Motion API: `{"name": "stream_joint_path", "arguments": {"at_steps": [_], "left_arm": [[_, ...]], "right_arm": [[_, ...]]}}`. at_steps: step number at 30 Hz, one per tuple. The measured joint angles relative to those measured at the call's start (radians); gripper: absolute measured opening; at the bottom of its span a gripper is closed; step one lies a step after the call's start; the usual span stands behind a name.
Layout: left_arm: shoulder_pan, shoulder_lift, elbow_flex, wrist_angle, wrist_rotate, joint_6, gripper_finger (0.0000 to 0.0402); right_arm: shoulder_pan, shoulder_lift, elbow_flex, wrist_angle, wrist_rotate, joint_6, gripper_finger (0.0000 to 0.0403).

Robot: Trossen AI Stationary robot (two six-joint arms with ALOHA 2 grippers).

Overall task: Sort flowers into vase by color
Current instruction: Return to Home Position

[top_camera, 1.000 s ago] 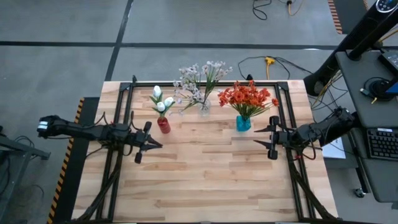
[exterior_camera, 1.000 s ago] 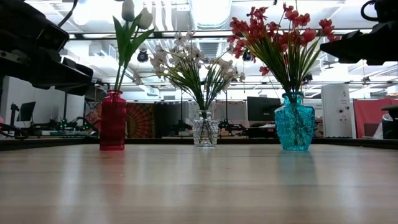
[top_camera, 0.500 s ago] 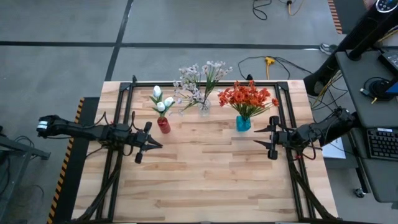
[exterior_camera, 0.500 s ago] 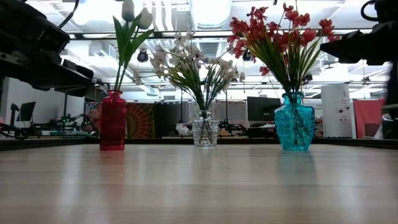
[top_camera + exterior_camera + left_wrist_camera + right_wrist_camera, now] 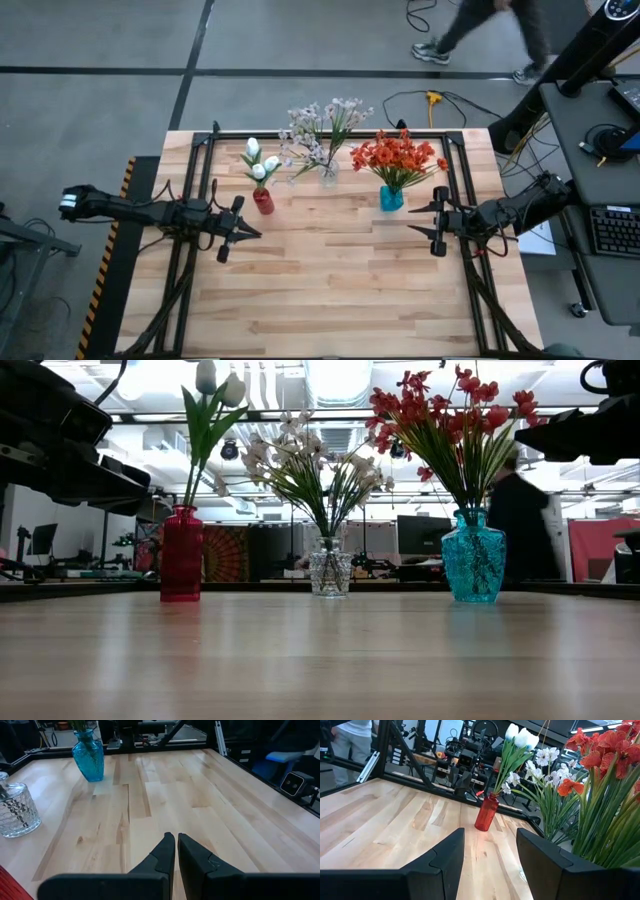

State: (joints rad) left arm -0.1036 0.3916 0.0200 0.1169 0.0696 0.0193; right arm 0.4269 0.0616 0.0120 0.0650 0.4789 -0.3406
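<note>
Wood-plank table (image 5: 330, 300), black frame round its edges. Along far half, 3 vases in a row, all upright, well apart from each other: red vase (image 5: 263, 202) toward L side, glass vase (image 5: 329, 177) in the middle & slightly farther back, blue vase (image 5: 391, 199) toward R side.

In red vase: white tulip buds (image 5: 262, 160) w/ green leaves. In glass vase: pale pink-white sprays (image 5: 320, 125), fanned out wide. In blue vase: orange-red blooms (image 5: 398, 155), thick bunch, stalks down inside the glass.

L gripper (image 5: 255, 232) above table's L side, near red vase on its nearer side, not touching it. Fingers pressed together, nothing between them; in L wrist view, tips meeting over bare boards, glass & blue vases ahead.

R gripper (image 5: 413, 220) above R side, near blue vase on its nearer side, clear of it. Fingers partly open, holding nothing; in R wrist view, red vase w/ tulips straight across between them, orange blooms close at one side.

Low view: both arms dark at upper corners, well off the boards; vases standing on the table top.

Beyond far edge: person (image 5: 480, 25) on grey floor, cables (image 5: 430, 100) nearby. Same dark figure behind blue vase in low view. Keyboard (image 5: 612, 230) on desk off R side.
</note>
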Motion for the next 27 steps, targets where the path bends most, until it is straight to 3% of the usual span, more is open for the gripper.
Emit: {"name": "stream_joint_path", "arguments": {"at_steps": [27], "left_arm": [[0.000,0.000,0.000,0.001,0.000,0.000,0.0007]], "right_arm": [[0.000,0.000,0.000,0.000,0.000,0.000,0.0169]]}}
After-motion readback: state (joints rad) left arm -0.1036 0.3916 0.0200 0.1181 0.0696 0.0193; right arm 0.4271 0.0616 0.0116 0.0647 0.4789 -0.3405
